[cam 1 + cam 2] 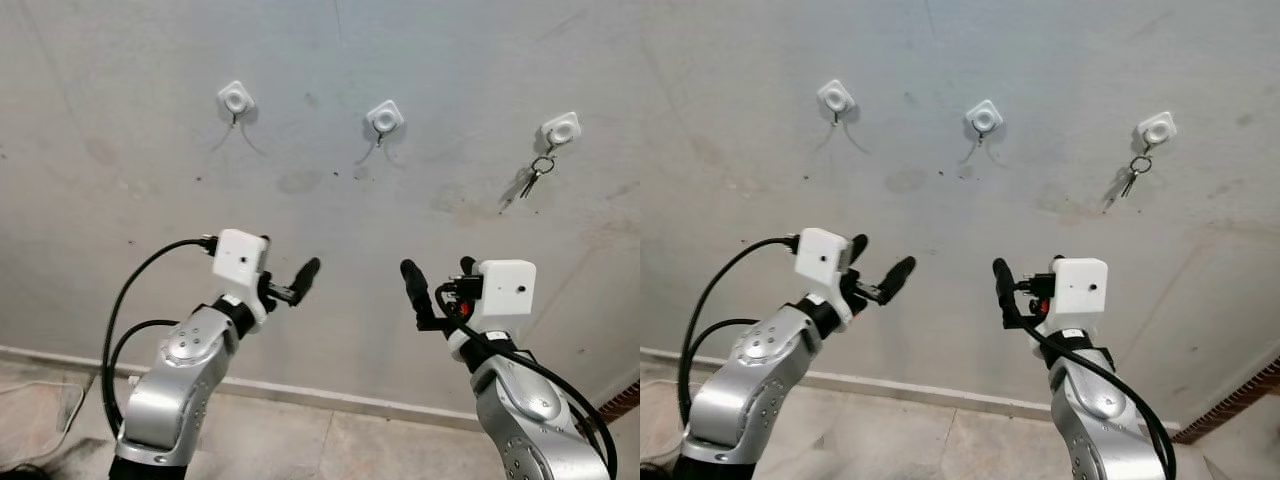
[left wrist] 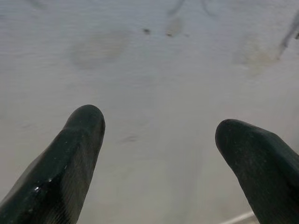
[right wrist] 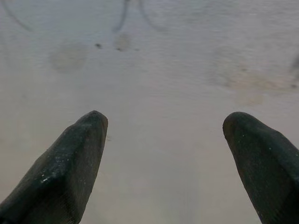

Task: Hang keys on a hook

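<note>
Three white hooks are fixed in a row on the grey wall: a left hook point(image 1: 235, 99), a middle hook point(image 1: 384, 117) and a right hook point(image 1: 561, 129). A small bunch of keys point(image 1: 537, 175) hangs from the right hook; the other two hooks are bare. My left gripper point(image 1: 880, 257) is raised toward the wall, below and between the left and middle hooks, open and holding nothing. My right gripper point(image 1: 438, 268) is raised below and between the middle and right hooks, also open and holding nothing. Each wrist view looks past its spread black fingers point(image 2: 74, 154) point(image 3: 70, 158) at bare stained wall.
A pale skirting strip point(image 1: 330, 398) runs along the wall's foot above a tiled floor point(image 1: 300, 440). Black cables point(image 1: 120, 330) loop beside my left arm. A bit of red brick point(image 1: 622, 400) shows at the lower right.
</note>
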Motion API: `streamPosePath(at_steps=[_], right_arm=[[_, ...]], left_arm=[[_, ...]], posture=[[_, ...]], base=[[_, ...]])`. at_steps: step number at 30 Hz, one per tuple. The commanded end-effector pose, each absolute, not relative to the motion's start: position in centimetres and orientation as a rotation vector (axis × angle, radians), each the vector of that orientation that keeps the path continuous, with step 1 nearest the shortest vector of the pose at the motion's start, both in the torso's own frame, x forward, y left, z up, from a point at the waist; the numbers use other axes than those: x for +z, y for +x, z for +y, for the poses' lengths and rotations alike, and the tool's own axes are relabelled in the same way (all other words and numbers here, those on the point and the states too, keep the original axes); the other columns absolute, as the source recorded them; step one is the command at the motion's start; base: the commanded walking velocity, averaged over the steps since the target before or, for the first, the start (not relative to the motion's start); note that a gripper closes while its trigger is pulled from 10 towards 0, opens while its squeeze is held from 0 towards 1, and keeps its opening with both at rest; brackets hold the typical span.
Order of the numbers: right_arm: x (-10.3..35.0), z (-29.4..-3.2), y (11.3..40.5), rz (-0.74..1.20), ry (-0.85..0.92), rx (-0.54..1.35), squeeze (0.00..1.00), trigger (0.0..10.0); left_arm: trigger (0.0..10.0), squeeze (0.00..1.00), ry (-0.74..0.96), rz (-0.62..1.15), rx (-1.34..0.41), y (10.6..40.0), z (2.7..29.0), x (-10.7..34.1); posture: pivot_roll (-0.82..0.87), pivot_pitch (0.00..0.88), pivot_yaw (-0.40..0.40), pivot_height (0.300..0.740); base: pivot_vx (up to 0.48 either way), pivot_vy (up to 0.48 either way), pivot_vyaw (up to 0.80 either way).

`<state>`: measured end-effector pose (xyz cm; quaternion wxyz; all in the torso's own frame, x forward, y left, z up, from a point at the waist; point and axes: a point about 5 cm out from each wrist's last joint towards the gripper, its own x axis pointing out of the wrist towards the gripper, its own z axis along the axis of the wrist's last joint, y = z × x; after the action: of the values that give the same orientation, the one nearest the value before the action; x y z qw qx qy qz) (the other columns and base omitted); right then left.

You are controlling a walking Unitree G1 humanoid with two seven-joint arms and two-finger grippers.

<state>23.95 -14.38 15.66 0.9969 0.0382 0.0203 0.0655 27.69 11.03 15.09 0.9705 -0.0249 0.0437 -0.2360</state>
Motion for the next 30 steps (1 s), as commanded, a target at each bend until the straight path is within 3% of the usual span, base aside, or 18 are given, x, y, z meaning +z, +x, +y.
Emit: streamPosePath(at_steps=[1,4,18,30], right_arm=[[15.67,-15.08,23.86,0.051,0.065,0.103,0.0,10.0],[15.71,-15.12,23.87,0.048,0.063,0.099,0.0,10.0],[15.51,-15.06,23.88,0.069,0.107,0.12,0.0,10.0],[15.78,-15.32,24.41,0.048,0.102,0.097,0.0,10.0]], left_arm=[[10.0,0.0,-0.059,0.081,-0.501,27.78,10.09,15.41],[10.0,0.0,-0.06,0.08,-0.502,27.8,10.05,15.4],[10.0,0.0,-0.034,0.085,-0.502,27.8,10.11,15.22],[10.0,0.0,-0.03,0.092,-0.498,27.84,10.28,15.17]], posture=[[0.04,0.0,0.0,0.74],[0.04,0.0,0.0,0.74],[0.04,0.0,0.002,0.74],[0.05,0.0,0.005,0.74]], base=[[0.0,0.0,-0.76],[0.0,0.0,-0.76],[0.0,0.0,0.0],[0.0,-0.279,0.0]])
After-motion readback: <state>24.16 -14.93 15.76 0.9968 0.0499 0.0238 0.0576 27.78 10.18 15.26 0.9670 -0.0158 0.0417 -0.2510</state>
